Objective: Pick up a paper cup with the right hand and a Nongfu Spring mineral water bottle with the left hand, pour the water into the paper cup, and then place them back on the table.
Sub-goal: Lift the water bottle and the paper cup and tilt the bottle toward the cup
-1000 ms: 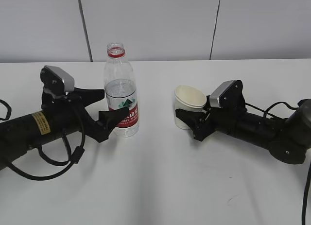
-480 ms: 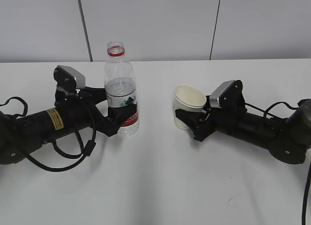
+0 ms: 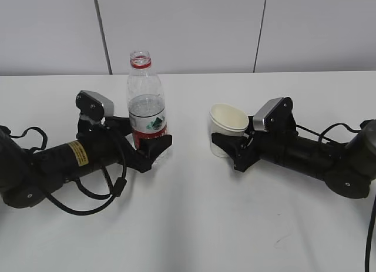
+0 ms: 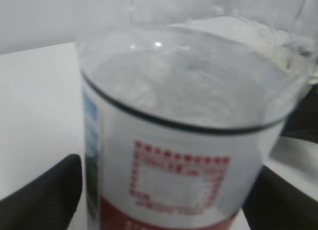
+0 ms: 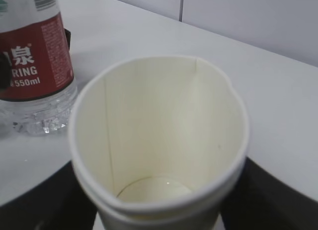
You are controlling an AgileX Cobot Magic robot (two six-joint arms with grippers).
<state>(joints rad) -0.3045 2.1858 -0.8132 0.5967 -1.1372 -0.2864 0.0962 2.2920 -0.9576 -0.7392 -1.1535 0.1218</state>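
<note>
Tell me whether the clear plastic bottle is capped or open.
Open: the clear plastic bottle shows a bare mouth above its red neck ring, with no cap.

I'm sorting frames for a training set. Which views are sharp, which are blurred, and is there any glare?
Exterior view: sharp, evenly lit, with soft shadows on the table. Left wrist view: the bottle fills the frame and is blurred, with a small highlight on the plastic. Right wrist view: the cup is slightly soft at the near rim; no glare.
</note>
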